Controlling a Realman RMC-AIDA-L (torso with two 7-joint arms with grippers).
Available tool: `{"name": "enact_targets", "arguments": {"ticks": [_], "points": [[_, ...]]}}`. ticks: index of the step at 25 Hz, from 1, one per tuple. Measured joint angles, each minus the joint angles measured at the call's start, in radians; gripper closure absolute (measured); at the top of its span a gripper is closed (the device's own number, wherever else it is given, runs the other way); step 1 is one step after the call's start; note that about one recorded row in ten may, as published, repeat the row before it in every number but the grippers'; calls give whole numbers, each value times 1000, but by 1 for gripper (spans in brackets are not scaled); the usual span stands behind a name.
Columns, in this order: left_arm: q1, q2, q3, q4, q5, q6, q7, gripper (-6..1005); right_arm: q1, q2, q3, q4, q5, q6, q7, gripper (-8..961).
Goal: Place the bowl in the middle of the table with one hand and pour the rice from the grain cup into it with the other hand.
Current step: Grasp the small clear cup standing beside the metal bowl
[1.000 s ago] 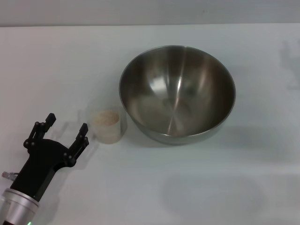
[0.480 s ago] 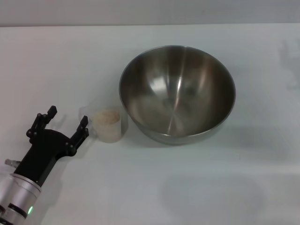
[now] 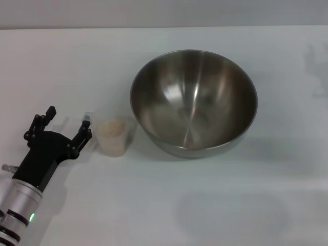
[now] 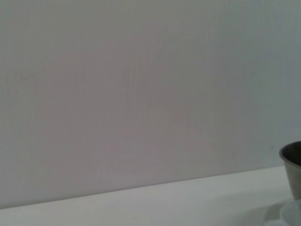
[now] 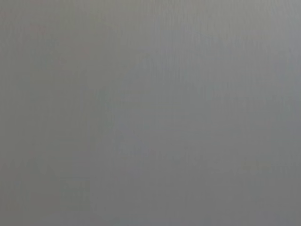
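Observation:
The steel bowl (image 3: 193,102) sits upright near the middle of the white table (image 3: 164,205); its edge also shows in the left wrist view (image 4: 292,165). The clear grain cup (image 3: 113,134) stands just left of the bowl, holding pale rice (image 3: 113,128). My left gripper (image 3: 67,124) is open and empty, just left of the cup, with one fingertip (image 3: 86,124) close to the cup's side handle. The right gripper is out of view.
A grey wall (image 4: 141,84) rises behind the table's far edge. The right wrist view shows only plain grey.
My left gripper has moved away from me and a little left, from lower beside the cup to level with it. The cup has shifted slightly left. The bowl has not moved.

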Motion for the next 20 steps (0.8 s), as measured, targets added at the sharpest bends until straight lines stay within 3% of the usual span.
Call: {"name": "enact_targets", "arguments": {"ticks": [8,13,20], "points": [[-7,-1,-37,-24,0,-31,-9,269,-4,4,0,-7,-3,-4,0,578],[-19,-1,-27,-28,6,-38,-10,497,-4,4,0,-8,-4,-5,0,578],[-29,-2,-26,-37,6,-52,-8,665,-6,4,0,-9,-4,-5,0,577]]}}
